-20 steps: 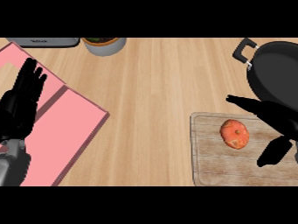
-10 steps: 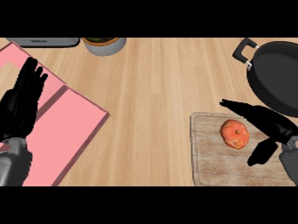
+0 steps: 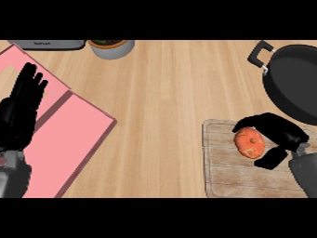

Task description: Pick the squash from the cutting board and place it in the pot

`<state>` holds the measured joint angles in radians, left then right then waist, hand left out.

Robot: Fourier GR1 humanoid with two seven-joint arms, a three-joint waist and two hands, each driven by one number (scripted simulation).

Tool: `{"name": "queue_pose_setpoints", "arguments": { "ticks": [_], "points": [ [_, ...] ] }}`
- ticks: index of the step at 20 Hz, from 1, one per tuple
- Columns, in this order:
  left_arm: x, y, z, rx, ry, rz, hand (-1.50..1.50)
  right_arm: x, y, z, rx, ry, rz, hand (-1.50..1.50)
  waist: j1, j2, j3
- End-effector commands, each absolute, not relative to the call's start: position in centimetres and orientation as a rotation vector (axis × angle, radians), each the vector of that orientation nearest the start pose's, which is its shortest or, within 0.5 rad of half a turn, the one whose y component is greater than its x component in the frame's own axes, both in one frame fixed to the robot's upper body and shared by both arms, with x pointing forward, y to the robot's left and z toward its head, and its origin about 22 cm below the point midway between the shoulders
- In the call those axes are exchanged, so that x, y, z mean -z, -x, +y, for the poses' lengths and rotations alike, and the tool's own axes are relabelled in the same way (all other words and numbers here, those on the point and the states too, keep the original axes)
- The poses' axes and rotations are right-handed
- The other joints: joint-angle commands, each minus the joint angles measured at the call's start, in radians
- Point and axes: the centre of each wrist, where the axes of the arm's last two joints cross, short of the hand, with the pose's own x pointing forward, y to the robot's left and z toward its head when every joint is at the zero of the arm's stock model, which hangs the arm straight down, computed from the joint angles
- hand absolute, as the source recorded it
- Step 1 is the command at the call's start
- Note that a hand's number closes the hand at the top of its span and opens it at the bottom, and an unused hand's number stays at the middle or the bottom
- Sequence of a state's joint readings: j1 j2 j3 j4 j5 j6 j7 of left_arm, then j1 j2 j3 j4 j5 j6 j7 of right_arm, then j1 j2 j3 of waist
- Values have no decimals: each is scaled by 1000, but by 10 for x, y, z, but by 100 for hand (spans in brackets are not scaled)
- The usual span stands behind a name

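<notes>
Two hands enter from the lower edge of the frame over a pale wooden counter (image 3: 161, 93) with long, fine grain. At the far left, a flat pink mat (image 3: 78, 121) with a raised fold line lies at a slant, its corner pointing toward the centre. Over it the left hand (image 3: 13, 116) rests open, its black fingers straight and pointing up and slightly to the right, on a grey forearm at the lower left corner. Along the top edge, left of centre, sit a grey, flat-sided appliance (image 3: 48, 44), cut off by the frame, and just beside it a round grey cup (image 3: 113, 49) with something dark and orange inside. At the lower right lies the board (image 3: 222, 176), a rectangle of weathered, pale brown wood with rounded corners. The squash (image 3: 248, 143), orange, oval and lumpy, sits on the board's upper part. The right hand (image 3: 277, 135) is curled round it, fingers arching over its top and thumb below, touching or nearly so. At the upper right, right beside the board's far edge, stands the pot (image 3: 305, 83), round, black and smooth, with a looped handle at its upper left rim.
</notes>
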<state>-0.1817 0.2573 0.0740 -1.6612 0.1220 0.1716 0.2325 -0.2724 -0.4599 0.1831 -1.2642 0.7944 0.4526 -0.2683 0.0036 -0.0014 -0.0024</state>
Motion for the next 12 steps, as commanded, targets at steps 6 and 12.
{"name": "queue_pose_setpoints", "arguments": {
  "ticks": [6,12],
  "points": [
    [-81,-285,273,-65,-191,-1609,0,-12,-315,-304,-1527,307,-1285,150,-1,2,3],
    [-82,-285,277,-79,-219,-1604,0,-13,-274,-300,-1624,277,-1333,150,-12,-1,2]
  ]
}}
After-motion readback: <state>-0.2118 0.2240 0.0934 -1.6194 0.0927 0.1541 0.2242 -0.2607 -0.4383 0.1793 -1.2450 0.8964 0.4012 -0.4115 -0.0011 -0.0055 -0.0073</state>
